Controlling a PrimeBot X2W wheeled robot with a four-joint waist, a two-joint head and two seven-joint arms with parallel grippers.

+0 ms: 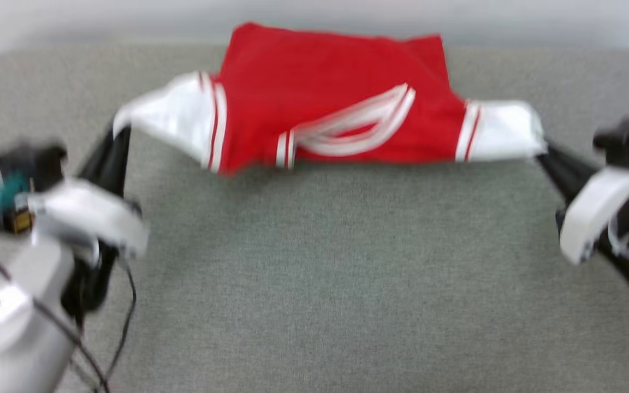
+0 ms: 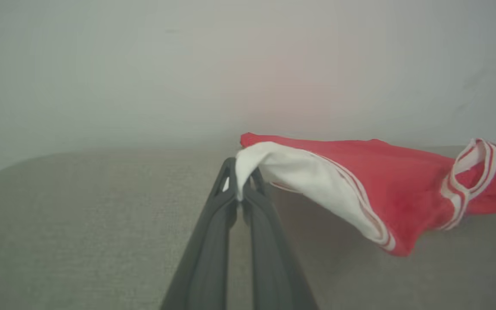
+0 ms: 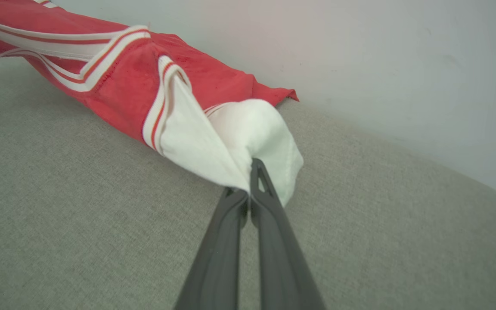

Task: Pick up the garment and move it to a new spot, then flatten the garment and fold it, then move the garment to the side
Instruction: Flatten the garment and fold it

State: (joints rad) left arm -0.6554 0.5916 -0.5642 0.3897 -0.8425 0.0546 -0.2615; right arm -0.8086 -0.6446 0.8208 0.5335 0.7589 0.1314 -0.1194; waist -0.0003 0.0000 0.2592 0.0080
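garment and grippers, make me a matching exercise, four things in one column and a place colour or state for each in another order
Column A
1. left gripper
2. right gripper
3. collar trim
4. work surface

Column B
a. grey fabric
b. shut on the right white sleeve
c. red-and-white stripes, middle of the garment
d. shut on the left white sleeve

Pairs: 1-d, 2-b, 3-c, 4-a

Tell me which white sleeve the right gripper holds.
The sleeve on the robot's right; the right gripper pinches its cuff. The left gripper holds the other sleeve.
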